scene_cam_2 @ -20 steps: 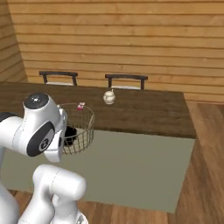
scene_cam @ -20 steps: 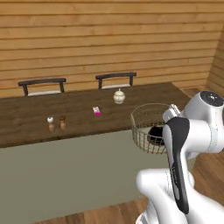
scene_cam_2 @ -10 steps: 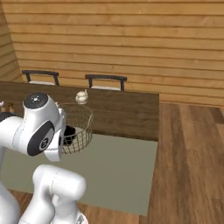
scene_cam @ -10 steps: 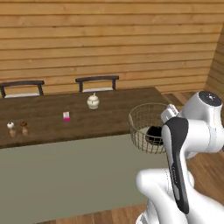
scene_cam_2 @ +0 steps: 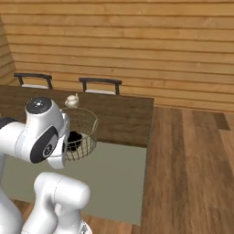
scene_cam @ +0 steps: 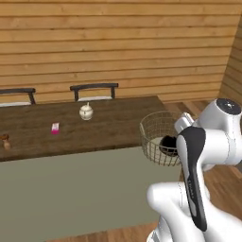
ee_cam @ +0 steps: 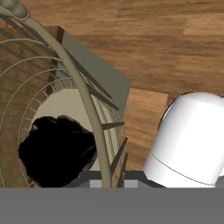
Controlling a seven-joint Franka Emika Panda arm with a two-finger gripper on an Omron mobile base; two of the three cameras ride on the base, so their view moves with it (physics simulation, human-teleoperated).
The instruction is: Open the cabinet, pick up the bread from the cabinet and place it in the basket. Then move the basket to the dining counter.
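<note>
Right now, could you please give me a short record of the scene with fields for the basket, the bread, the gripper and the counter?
basket: wire mesh basket, held up in the air at the near right corner of the dining counter
bread: dark lump lying on the basket's pale base
gripper: shut on the basket's rim, going by the hand view
counter items: small white lidded pot, pink item
beyond the counter: two dark chairs

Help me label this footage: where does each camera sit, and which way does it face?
Left base view: behind the arm's left, facing the dining counter; arm lower right.
Right base view: behind its right, same counter; arm lower left.
Hand view: on the hand, looking down the basket rim.
All three share the basket holding the bread.
</note>
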